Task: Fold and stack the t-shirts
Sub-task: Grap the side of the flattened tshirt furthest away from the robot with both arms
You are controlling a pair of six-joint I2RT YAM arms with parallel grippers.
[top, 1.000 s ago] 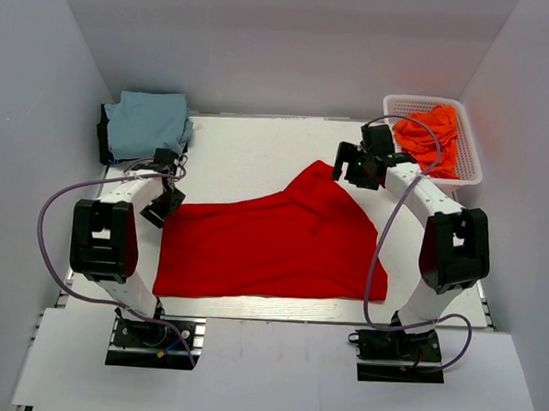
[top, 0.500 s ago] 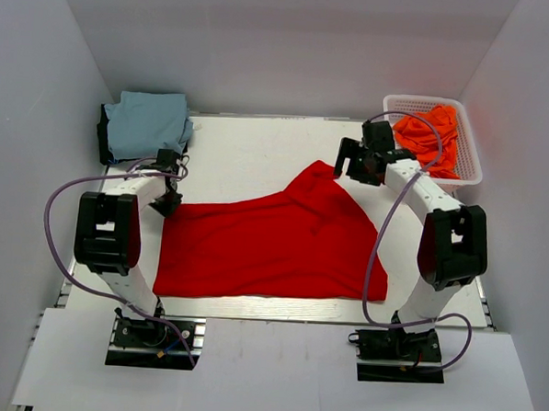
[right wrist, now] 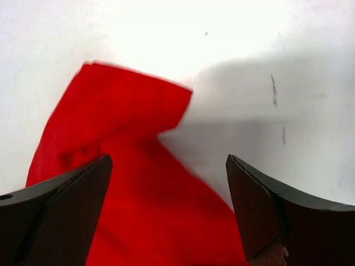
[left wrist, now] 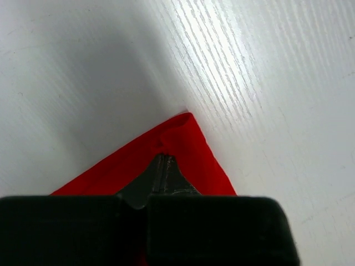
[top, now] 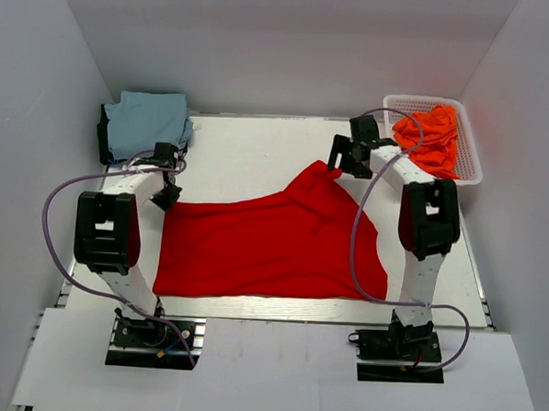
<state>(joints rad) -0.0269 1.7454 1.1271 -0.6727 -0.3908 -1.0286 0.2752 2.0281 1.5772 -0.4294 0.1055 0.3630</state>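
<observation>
A bright red t-shirt lies spread on the white table, its far edge rising to a peak near the right arm. My left gripper sits at the shirt's far left corner. In the left wrist view the gripper is shut, its tips pinching the puckered red corner. My right gripper hovers open over the shirt's peak. In the right wrist view its fingers stand wide apart above the red cloth. A folded light blue t-shirt rests at the back left. Orange t-shirts fill the basket.
The white mesh basket stands at the back right corner, close to the right arm. A dark item lies under the blue shirt's left edge. White walls close in the table on three sides. Bare tabletop shows behind the red shirt.
My left gripper has closed on the red shirt's far left corner. The right arm has swung farther back and left over the shirt's peak, still open.
</observation>
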